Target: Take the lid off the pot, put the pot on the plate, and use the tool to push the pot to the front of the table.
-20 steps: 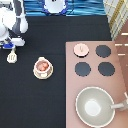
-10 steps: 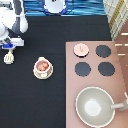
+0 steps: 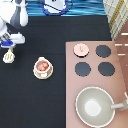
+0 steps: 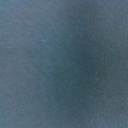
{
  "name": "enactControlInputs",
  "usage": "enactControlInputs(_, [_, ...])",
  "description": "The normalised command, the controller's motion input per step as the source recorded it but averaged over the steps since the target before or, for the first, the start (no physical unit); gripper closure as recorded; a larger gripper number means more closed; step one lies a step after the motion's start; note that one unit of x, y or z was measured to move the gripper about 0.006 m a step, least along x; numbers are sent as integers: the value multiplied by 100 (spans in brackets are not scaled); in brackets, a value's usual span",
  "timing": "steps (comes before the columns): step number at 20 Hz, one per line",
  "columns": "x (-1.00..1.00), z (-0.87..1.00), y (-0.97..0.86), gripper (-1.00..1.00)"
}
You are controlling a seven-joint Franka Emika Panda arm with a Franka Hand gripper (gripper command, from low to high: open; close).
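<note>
Gripper (image 3: 9, 49) sits at the far left edge of the exterior view, in the upper half, directly over the tool (image 3: 8, 57). It is clamped on the tool. White arm links run up from it to the exterior view's top-left corner.

Tool is the cream-white spatula held above the black table (image 3: 55, 95), its visible part showing just below the blue block of the hand. Hand and tool are in contact.

Pot (image 3: 43, 66) is to the right of the gripper and a bit lower in the exterior view, near but clearly apart from it. Pot is uncovered, reddish-orange inside visible, and it sits on the plate (image 3: 42, 75), whose cream rim shows around and below it. Pot and plate are left of the stove (image 3: 120, 85), roughly mid-height in the view.

Lid (image 3: 81, 48) lies flat on the stove top at its upper-left burner spot, knob up, well apart from the pot and farther still from the gripper. Three black burners (image 3: 103, 51) are uncovered beside and below it.

Large grey sink basin sits at the stove's lower end, its faucet reaching in from the exterior view's right.

Wrist view shows only a blurred blue-grey surface, nothing identifiable
</note>
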Motion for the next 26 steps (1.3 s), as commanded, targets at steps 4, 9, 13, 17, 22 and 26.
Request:
enactControlInputs(4, [-22,40,74,100])
enactControlInputs(9, [-25,19,79,100])
enactControlInputs(13, [-30,14,80,100])
enactControlInputs(17, [-60,-4,80,100])
enactControlInputs(22, [-77,-26,80,100])
enactControlInputs(26, [-75,-50,72,100])
